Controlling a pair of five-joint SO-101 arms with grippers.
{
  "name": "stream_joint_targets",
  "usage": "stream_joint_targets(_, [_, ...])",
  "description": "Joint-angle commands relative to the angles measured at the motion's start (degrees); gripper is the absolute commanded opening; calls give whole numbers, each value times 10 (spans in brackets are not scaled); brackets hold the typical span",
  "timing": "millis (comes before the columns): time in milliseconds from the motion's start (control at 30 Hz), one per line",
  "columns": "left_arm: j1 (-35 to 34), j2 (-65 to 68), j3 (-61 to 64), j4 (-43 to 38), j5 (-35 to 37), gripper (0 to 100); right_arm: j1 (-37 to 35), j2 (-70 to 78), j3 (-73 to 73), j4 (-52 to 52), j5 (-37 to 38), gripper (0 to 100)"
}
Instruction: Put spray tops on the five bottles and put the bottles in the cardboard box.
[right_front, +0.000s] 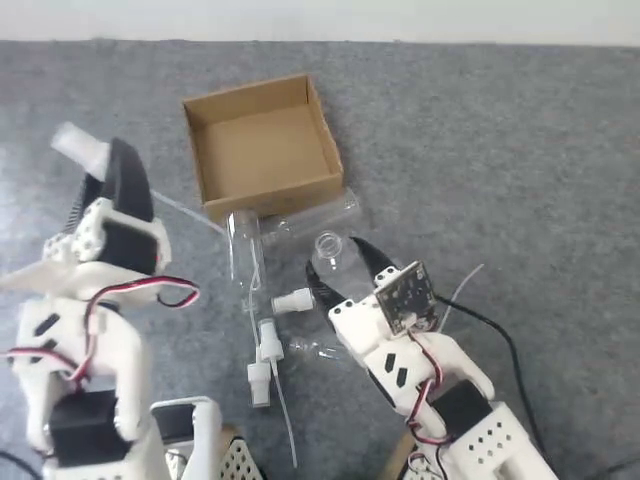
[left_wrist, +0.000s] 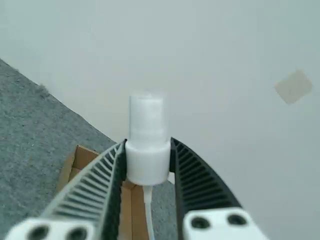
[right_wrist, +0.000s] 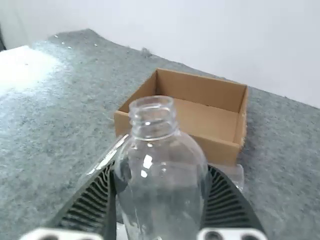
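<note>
My left gripper (left_wrist: 147, 160) is shut on a white spray top (left_wrist: 146, 142), held up in the air with its thin tube hanging below; in the high view that spray top (right_front: 78, 146) sits at the far left, left of the cardboard box (right_front: 263, 145). My right gripper (right_wrist: 159, 185) is shut on a clear open-necked bottle (right_wrist: 160, 170), held upright in front of the box (right_wrist: 195, 117). From above, this bottle (right_front: 333, 255) stands just below the box. Two more clear bottles (right_front: 246, 245) lie on the mat by the box's front edge.
Loose white spray tops (right_front: 265, 350) with thin tubes lie on the grey mat (right_front: 500, 150) between the two arms, one (right_front: 293, 300) close to the right gripper. A small clear bottle (right_front: 318, 349) lies beside them. The box is empty inside.
</note>
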Motion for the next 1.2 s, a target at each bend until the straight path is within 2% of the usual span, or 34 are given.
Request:
stream_joint_targets(0, [47, -4, -34, -17, 8, 11, -14, -13, 1, -40, -1, 76])
stream_joint_targets(300, [72, -15, -47, -16, 10, 11, -14, -16, 22, -69, -1, 78])
stream_joint_targets(500, [113, -92, -33, -6, 9, 11, -27, -15, 25, -69, -1, 78])
stream_joint_targets(733, [114, -149, 21, -9, 8, 11, -58, -14, 25, -68, -1, 78])
stream_joint_targets(900, [118, -155, 30, -9, 8, 12, -79, -17, 34, -73, 62, 76])
stream_joint_targets(1167, [139, -155, 47, -6, 8, 12, -86, -15, 58, -126, 72, 76])
